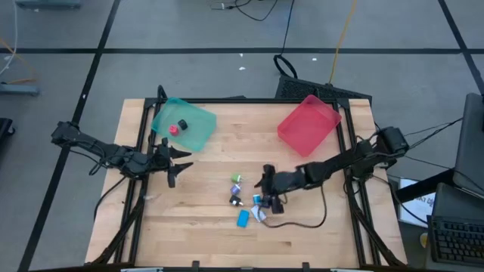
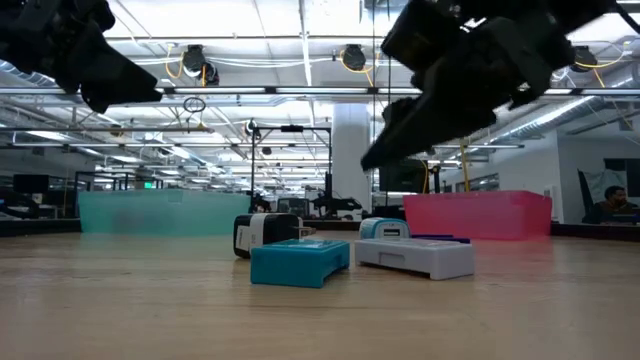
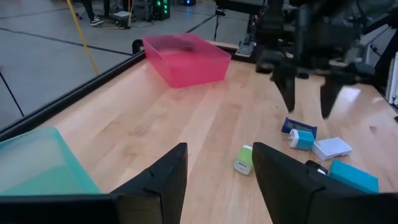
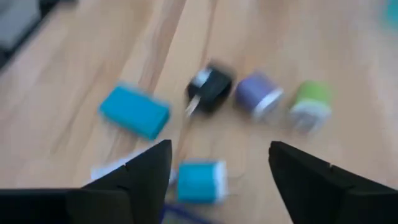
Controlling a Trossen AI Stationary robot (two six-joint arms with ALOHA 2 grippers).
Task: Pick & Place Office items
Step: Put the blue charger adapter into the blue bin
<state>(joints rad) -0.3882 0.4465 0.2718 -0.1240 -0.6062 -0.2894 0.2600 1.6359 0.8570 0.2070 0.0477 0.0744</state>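
While its empty fingers stand wide apart, the right gripper (image 1: 266,195) hovers over the office items (image 1: 243,198); left gripper (image 1: 173,162) half-open, empty, near the teal tray (image 1: 198,127)

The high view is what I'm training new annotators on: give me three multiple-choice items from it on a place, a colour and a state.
1. Where is the red piece?
A. in the teal tray
B. in the red tray
C. on bare wood

2. What colour is the flat block nearest the table's front edge?
A. yellow
B. bright blue
C. orange

3. How does the right pincer stand?
A. clamped on the red tray
B. shut on a block
C. open over the pile, empty

Key: 1 A, it shows inside the teal walls; 2 B, plainly blue; 3 C, fingers spread with nothing between them.
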